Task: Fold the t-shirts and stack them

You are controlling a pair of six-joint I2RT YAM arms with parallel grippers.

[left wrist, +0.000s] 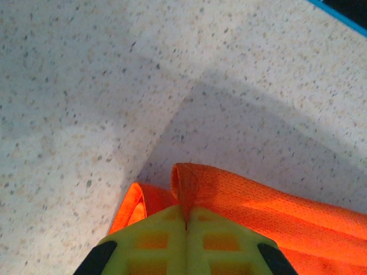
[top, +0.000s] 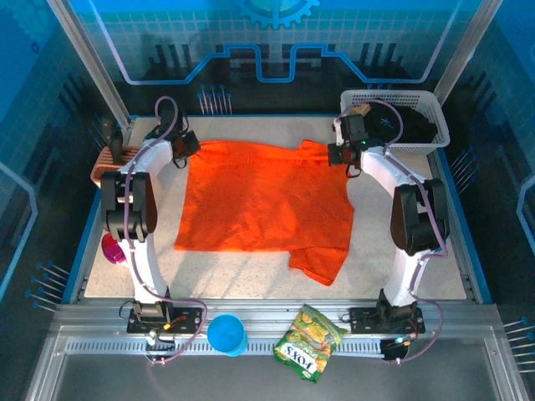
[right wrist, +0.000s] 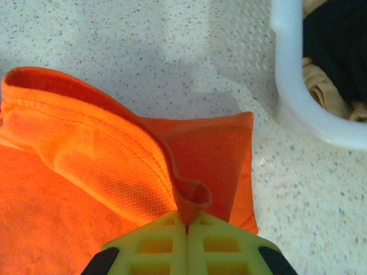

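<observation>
**Now both far corners of the orange t-shirt [top: 263,205] are pinched**

So, my left gripper [left wrist: 185,213] has its two yellow fingers [left wrist: 155,240] pressed together, and a small fold of the orange t-shirt stands up between them at the far left corner. My right gripper [right wrist: 187,220] does the same at the far right corner: the fingers are closed, and a hemmed edge of the cloth curls up from between the tips. I hold the two corners at the same time because the shirt is much wider than one gripper. With one hand only, I think the far edge would sag and wrinkle.

The shirt lies spread on the speckled table [top: 251,271], in the middle between my two arms, and it is mostly flat. One sleeve [top: 322,266] sticks out at the near right side and looks a little crumpled.

I judge that this is the beginning of the first fold. With both far corners in my fingers, I can bring the far edge toward me evenly. The danger is that the thin mesh slips out of one pinch.

The white basket [top: 393,94] is just beside my right gripper, and black cloth [top: 414,124] lies inside it. This is probably the next shirt, so the stacking is not yet begun.
</observation>
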